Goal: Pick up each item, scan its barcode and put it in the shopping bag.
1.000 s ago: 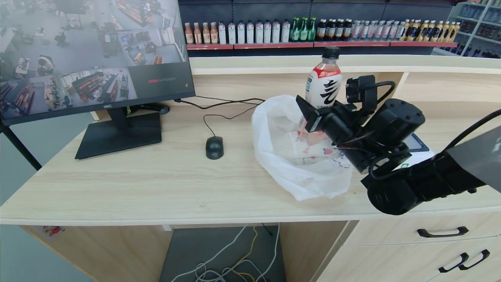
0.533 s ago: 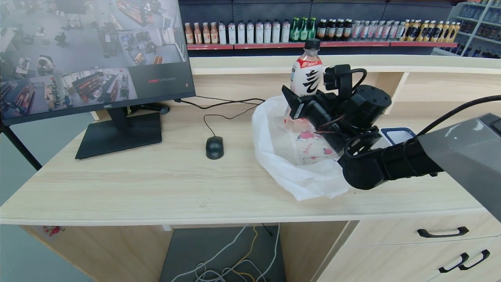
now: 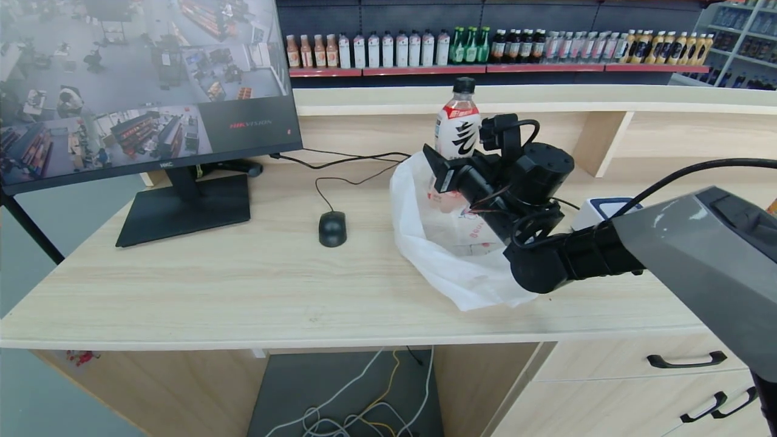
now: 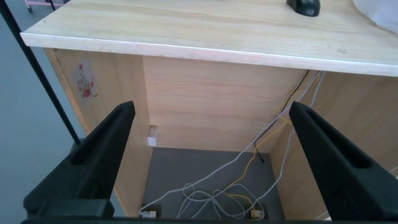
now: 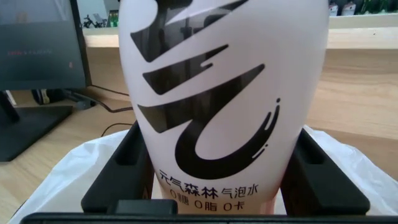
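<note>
Over the bench (image 3: 243, 285), your right end effector (image 3: 452, 176) grips the bottle (image 3: 456, 128), with the shopping bag (image 3: 449, 267) just below and the drop-in not yet done.

Open counter (image 3: 243, 285) lies in front of the monitor stand (image 3: 185, 209) and mouse (image 3: 332, 228); the shopping bag (image 3: 434, 267) bounds its right.

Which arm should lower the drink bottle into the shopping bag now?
Right. The right gripper is shut on the upright drink bottle, right at the shopping bag opening. The left gripper hangs open and empty in front of the counter edge, away from the bag.
</note>
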Robot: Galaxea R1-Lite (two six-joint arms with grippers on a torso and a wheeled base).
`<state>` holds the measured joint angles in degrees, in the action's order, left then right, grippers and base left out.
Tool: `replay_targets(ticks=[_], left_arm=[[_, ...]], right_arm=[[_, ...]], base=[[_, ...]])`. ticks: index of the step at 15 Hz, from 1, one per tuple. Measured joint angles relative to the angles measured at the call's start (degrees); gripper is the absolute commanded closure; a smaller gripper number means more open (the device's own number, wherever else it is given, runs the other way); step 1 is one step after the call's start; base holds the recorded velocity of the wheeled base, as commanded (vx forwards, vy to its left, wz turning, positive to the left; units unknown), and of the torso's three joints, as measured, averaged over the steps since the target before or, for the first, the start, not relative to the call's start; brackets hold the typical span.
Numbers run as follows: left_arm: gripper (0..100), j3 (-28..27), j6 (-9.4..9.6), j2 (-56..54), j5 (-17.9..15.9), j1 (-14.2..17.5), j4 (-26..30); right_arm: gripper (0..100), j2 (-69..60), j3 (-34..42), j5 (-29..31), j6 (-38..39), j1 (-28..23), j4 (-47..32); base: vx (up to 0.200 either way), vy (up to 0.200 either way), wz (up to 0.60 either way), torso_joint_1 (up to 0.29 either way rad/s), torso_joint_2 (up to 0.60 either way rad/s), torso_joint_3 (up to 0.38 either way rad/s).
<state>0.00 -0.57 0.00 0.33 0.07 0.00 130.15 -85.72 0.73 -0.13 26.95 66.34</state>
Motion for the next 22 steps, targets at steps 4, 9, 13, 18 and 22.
replay_targets(ticks=[4, 9, 13, 18, 22], left_arm=[[0, 0.0, -0.02, 0.0, 0.0, 0.0, 0.0], [0, 0.0, 0.0, 0.0, 0.0, 0.0, 0.0], [0, 0.0, -0.02, 0.0, 0.0, 0.0, 0.0], [0, 0.0, -0.02, 0.0, 0.0, -0.02, 0.0], [0, 0.0, 0.0, 0.0, -0.01, 0.0, 0.0]], right_arm=[[100, 1.19, -0.07, -0.02, 0.35, 0.24, 0.11], [100, 2.33, 0.11, 0.0, 1.3, 0.28, 0.39], [100, 3.21, 0.17, 0.0, 1.22, 0.63, 0.48], [100, 3.69, 0.45, -0.05, 1.19, 0.68, 0.55], [100, 4.0, 1.07, -0.05, 1.26, 0.68, 0.55]], base=[[0.0, 0.0, 0.0, 0.0, 0.0, 0.0], [0.0, 0.0, 0.0, 0.0, 0.0, 0.0], [0.0, 0.0, 0.0, 0.0, 0.0, 0.0], [0.0, 0.0, 0.0, 0.0, 0.0, 0.0], [0.0, 0.0, 0.0, 0.0, 0.0, 0.0]])
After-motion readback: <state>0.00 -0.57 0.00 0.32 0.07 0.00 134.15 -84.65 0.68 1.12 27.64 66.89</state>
